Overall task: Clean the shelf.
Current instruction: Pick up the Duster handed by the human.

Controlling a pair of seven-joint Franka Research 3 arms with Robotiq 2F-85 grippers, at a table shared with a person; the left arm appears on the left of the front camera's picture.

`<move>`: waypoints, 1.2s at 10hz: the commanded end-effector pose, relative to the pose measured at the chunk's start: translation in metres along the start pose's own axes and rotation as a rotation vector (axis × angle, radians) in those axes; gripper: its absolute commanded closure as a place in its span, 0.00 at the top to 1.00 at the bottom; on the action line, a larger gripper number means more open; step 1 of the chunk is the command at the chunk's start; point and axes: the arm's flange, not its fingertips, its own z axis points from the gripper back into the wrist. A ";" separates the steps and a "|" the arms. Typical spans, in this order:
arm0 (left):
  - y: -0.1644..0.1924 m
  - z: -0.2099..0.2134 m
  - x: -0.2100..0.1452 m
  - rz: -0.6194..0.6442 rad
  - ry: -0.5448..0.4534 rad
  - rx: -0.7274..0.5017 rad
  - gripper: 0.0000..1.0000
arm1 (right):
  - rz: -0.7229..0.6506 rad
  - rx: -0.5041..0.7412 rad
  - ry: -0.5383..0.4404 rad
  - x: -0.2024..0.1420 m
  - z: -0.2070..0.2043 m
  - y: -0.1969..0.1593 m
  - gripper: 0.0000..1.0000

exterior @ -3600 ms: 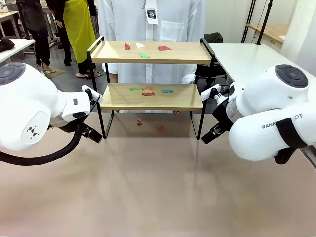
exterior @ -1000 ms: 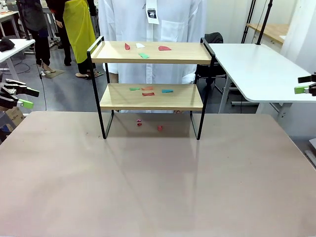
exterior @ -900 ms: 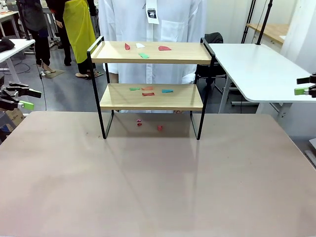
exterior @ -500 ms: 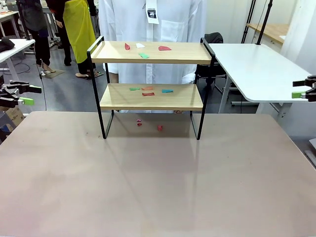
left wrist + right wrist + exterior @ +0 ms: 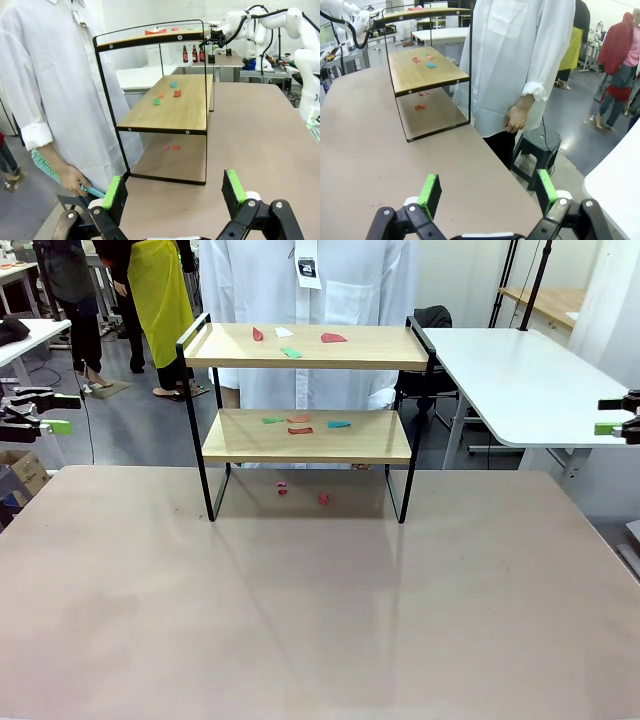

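The shelf (image 5: 305, 438) stands at the far middle of the beige table, with two wooden boards in a black frame. Small red, green, white and teal scraps (image 5: 291, 353) lie on both boards, and two red bits (image 5: 324, 499) lie on the table beneath. My left gripper (image 5: 68, 413) hangs open at the left edge, off the table. At the right edge my right gripper (image 5: 603, 417) is open too. The left wrist view has the open left gripper (image 5: 173, 189) facing the shelf (image 5: 170, 105) end-on. From the other end, the open right gripper (image 5: 487, 190) faces the shelf (image 5: 427, 72).
A person in a white coat (image 5: 305, 280) stands behind the shelf, holding a teal brush (image 5: 50, 170) low at their side. A white table (image 5: 520, 380) sits at the back right. A black stool (image 5: 535, 145) stands by the person.
Both arms, earlier close in front of the camera, have drawn back to the picture's edges. Over the last second the left gripper rose slightly. The shelf and scraps have not moved.
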 end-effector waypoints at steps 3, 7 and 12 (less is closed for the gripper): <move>-0.010 -0.004 0.005 0.001 -0.006 0.067 1.00 | -0.034 0.016 0.028 0.010 -0.004 -0.003 1.00; -0.002 0.001 0.000 0.002 0.003 0.009 1.00 | 0.001 -0.003 -0.004 0.002 0.000 -0.001 1.00; -0.002 0.001 0.000 0.002 0.003 0.009 1.00 | 0.001 -0.003 -0.004 0.002 0.000 -0.001 1.00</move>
